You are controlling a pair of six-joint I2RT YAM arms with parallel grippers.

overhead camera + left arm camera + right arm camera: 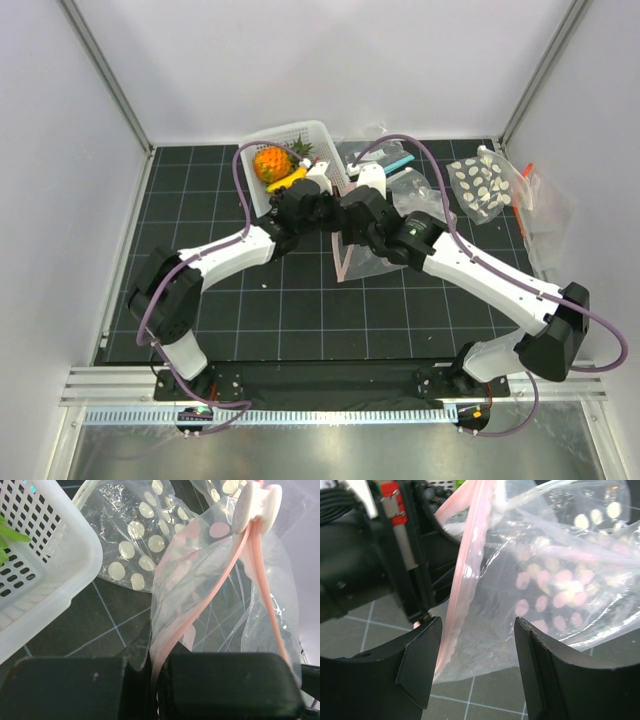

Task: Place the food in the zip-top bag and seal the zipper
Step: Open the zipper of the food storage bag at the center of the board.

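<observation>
Left end effector tight on zipper

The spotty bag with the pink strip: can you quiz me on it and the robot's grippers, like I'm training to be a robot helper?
1. True or false: the pineapple is inside the zip-top bag.
2. Fill the gap: the right gripper, astride the bag, is ___ (open or shut).
3. What is the left gripper shut on? A the zipper; B the pineapple; C nothing.
Key: 1 false, it lies in the white basket; 2 open; 3 A.
</observation>
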